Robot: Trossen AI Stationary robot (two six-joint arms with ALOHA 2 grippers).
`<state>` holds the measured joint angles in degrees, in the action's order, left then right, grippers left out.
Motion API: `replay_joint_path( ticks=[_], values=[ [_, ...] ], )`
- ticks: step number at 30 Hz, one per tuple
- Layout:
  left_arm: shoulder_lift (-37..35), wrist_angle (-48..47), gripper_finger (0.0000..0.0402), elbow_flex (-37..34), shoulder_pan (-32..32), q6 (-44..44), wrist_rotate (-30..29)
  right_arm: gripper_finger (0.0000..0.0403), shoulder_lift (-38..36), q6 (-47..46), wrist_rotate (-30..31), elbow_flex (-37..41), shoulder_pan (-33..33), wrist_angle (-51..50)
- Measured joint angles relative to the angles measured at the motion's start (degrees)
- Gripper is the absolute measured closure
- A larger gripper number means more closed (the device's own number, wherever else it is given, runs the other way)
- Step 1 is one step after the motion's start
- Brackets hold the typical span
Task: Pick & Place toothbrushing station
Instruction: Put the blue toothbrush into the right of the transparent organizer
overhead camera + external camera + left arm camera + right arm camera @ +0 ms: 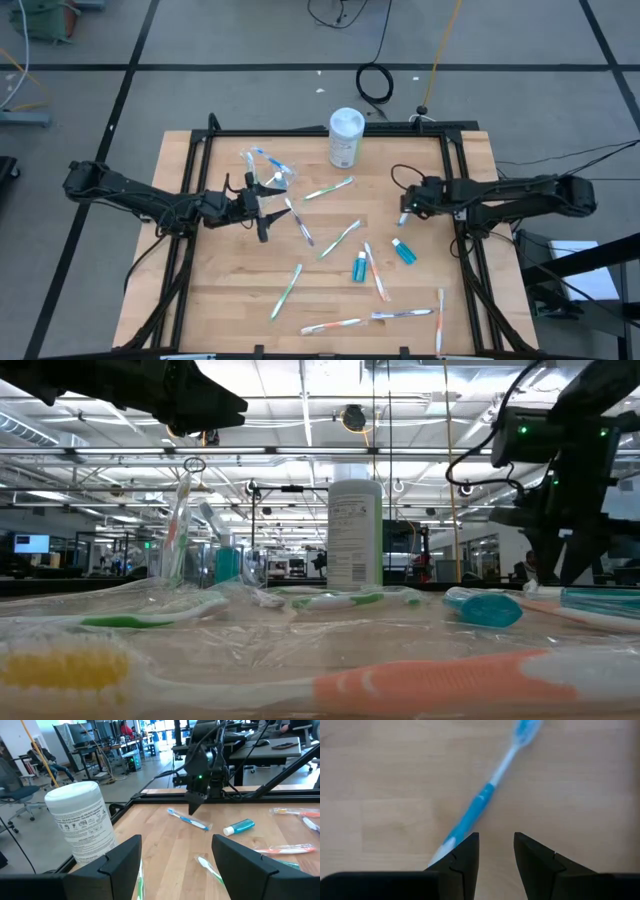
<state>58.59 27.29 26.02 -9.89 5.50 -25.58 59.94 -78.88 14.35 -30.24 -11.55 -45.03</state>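
My right gripper (pixel 496 851) hangs fingers-down over the wood, jaws partly spread and pinching nothing, the gap between them bare board. Just beside one fingertip lies a blue toothbrush (pixel 479 805), its handle end nearly under that finger and its long axis running slantwise away toward the bristle head. By my reading the coming move turns on exactly that: the brush sits off to one side of the gap, not inside it, and crosses the jaw line at an angle, so I would need a small sideways shift and a wrist turn before closing.

From above, the right gripper (pixel 408 207) stands at the table's right side, with two teal tubes (pixel 402 250) near it and loose toothbrushes scattered toward the front edge.

Farther across, my left gripper (pixel 262 213) waits at mid-left, jaws spread wide and empty, close to the clear cup (pixel 272 178) that already holds a brush or two. The white canister (pixel 345 137) stands at the back edge. The right arm is plainly the nearer one to this blue brush.
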Motion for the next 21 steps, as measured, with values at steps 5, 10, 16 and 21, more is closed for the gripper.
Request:
replay_joint_path(
  ticks=[5, 10, 16, 21],
  values=[
    [0.00, 0.00, 0.0156, 0.00, -0.01, 0.00, 0.00, 0.0289, 0.00, 3.79, -0.84, 0.44, -3.94, 3.71],
    [0.00, 0.00, 0.0156, 0.00, -0.01, 0.00, 0.00, 0.0289, 0.00, 6.32, -0.67, 0.44, -7.61, 3.95],
    [0.00, 0.00, 0.0156, 0.00, -0.02, 0.02, 0.00, 0.0289, 0.02, 6.22, 2.39, 0.46, -9.86, 5.23],
    [0.00, 0.00, 0.0156, 0.00, 0.00, 0.02, 0.00, 0.0289, 0.99, 5.68, 1.53, 2.15, -10.25, 12.37]
  ],
)
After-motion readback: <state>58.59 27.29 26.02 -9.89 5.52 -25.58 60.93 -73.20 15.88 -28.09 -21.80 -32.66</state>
